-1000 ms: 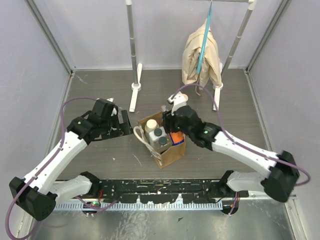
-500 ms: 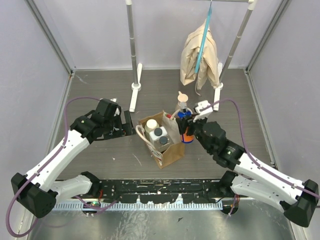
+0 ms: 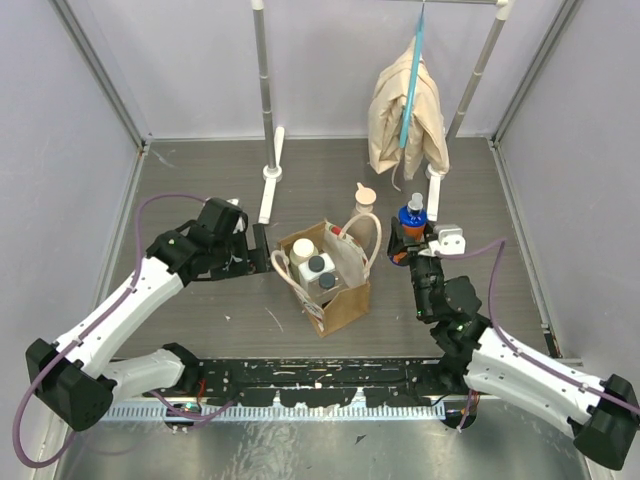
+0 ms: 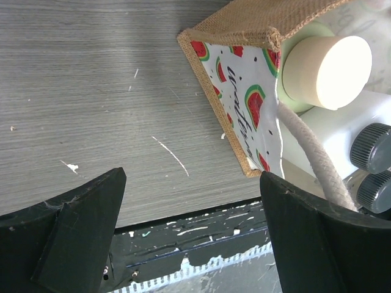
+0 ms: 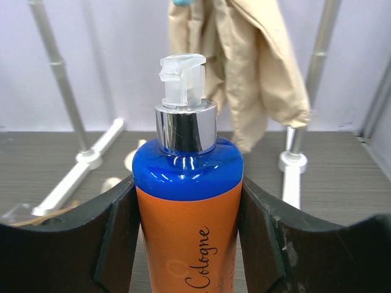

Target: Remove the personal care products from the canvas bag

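Note:
The canvas bag stands upright at the table's middle, its left looped handle flopped outward and the other standing up. Inside it I see a cream-capped bottle and a white bottle with a dark grey cap. A beige pump-top bottle rises at the bag's far right corner. My right gripper is shut on the blue bottle with the orange band, upright and clear of the bag, to its right. My left gripper stands open just left of the bag. The left wrist view shows the bag's corner and the cream cap.
A clothes rack stands at the back, with a beige cloth on a blue hanger and white feet on the table. Grey walls close in left, right and behind. A black rail runs along the near edge.
My right gripper lifted the blue bottle out of the bag and carried it to the right, away from the bag. The left arm barely moved.

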